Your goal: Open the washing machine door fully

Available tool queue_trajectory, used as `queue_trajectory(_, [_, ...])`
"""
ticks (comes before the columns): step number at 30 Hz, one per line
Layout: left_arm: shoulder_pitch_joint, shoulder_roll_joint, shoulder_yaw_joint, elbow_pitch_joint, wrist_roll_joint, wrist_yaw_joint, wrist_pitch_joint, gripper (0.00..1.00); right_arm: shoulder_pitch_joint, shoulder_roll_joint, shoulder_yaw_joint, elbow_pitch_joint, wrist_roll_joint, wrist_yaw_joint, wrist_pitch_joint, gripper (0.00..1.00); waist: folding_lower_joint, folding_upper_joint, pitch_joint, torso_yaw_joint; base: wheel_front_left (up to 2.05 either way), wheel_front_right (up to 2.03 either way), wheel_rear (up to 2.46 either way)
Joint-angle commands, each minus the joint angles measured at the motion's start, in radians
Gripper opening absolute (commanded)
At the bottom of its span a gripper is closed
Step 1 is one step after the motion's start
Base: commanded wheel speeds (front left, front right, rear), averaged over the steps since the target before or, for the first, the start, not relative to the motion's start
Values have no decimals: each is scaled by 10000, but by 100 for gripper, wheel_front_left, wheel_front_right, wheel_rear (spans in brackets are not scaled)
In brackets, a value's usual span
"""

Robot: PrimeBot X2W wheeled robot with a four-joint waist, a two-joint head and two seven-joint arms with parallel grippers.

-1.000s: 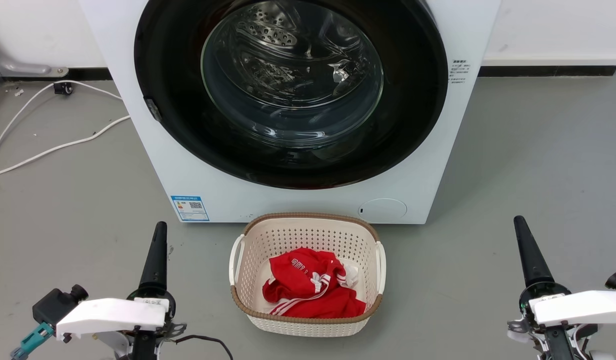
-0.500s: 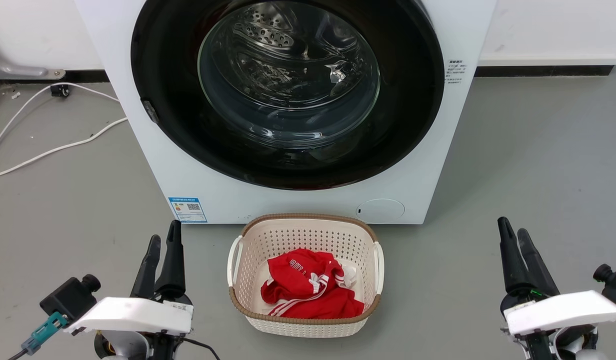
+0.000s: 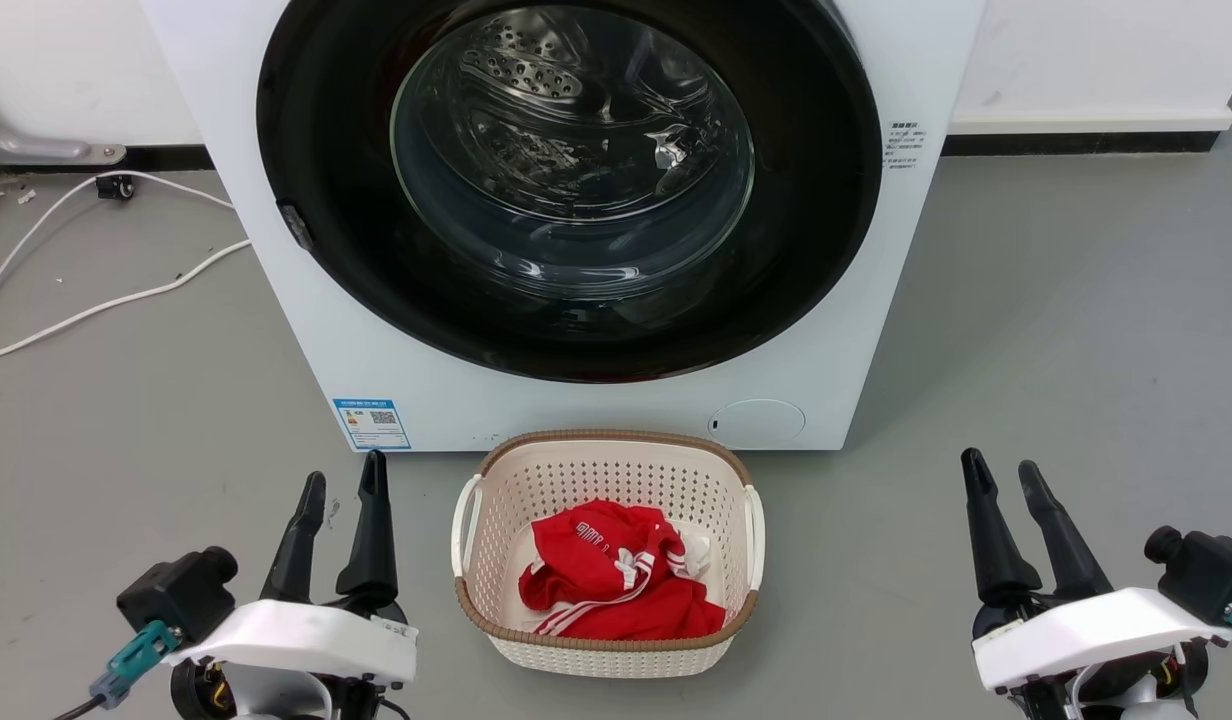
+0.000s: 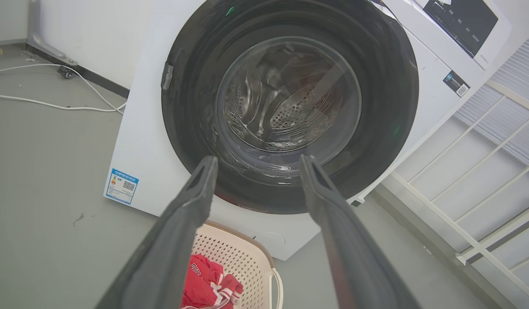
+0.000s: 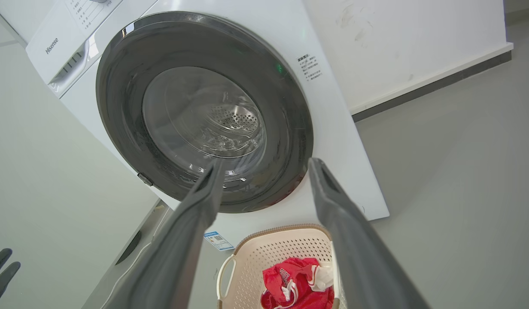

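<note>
Door shut, reach not yet begun: I judge this the very start.

Head view: the washing machine door [image 3: 816, 200] sits closed in the white machine. My left gripper [image 3: 345, 470] and right gripper [image 3: 998, 464] hover low either side of the basket [image 3: 606, 442], fingers apart, holding nothing. Left wrist view: spread fingers frame the door, well apart from it. Right wrist view: likewise. Next, I think, one gripper must catch the small grey tab [image 3: 296, 225] at the door's left edge.

Middle path: blocked low by basket [image 3: 606, 440], just before the washing machine door [image 3: 826, 200].
Left side: bare floor [image 3: 176, 400], white cable [image 3: 126, 297] further out.
Right side: bare floor, open up to the machine front [image 3: 376, 330].
</note>
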Motion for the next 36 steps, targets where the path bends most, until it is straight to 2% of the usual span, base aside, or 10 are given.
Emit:
queue_trajectory(1, [36,91,-75,-164,348,76,-107,100,-10,8,38,-162,-351,0,-77,100,0,-1,-11,0,0,0,0])
queue_trajectory(20, [239,412,-474,-400,2353,830,-607,100,146,23,227,-384,-2641,0,-164,100,0,-1,-86,-6,0,0,0])
queue_trajectory(36, [343,518,-735,-609,3782,1226,-975,100,154,35,334,-531,-4065,-1,-244,100,0,-1,-77,-13,0,0,0])
